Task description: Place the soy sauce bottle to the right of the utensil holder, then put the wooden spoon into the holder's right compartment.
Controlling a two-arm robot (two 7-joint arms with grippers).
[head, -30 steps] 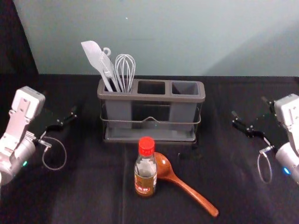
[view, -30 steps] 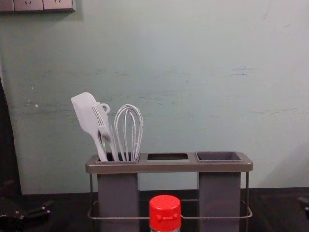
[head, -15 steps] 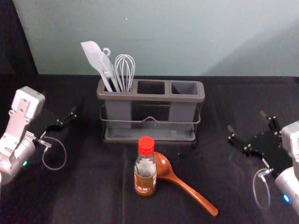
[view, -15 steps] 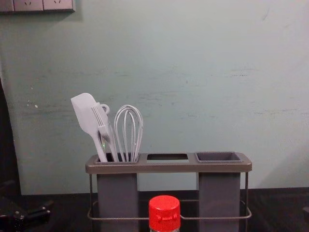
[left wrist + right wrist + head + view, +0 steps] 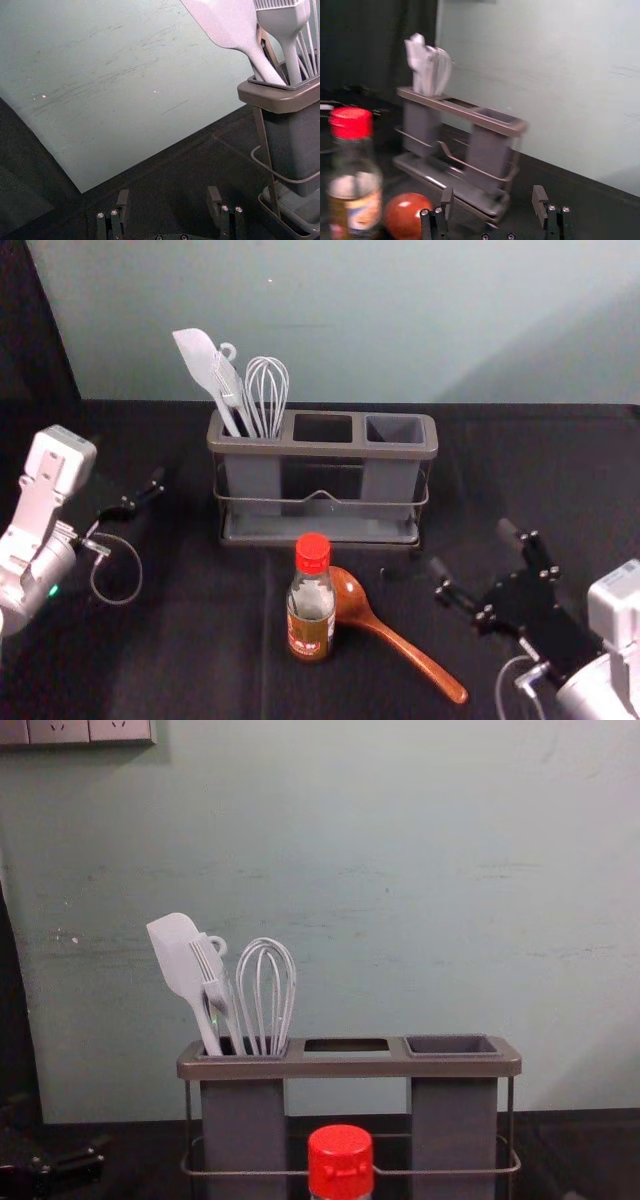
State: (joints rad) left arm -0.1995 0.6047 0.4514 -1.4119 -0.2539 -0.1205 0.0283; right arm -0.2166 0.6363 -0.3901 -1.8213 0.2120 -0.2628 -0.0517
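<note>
right hand point(image 5: 471, 547): fingers apart, angled inward, right side | left hand point(image 5: 135, 486): fingers apart, left side

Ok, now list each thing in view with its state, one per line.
Soy sauce bottle, upright, red cap on
Wooden spoon, lying down
Utensil holder, upright
Right compartment, empty
Left compartment, holding utensils
Spatula, blade up, tilted
Whisk, wires up
Left gripper, jaws open, empty
Right gripper, jaws open, empty
</note>
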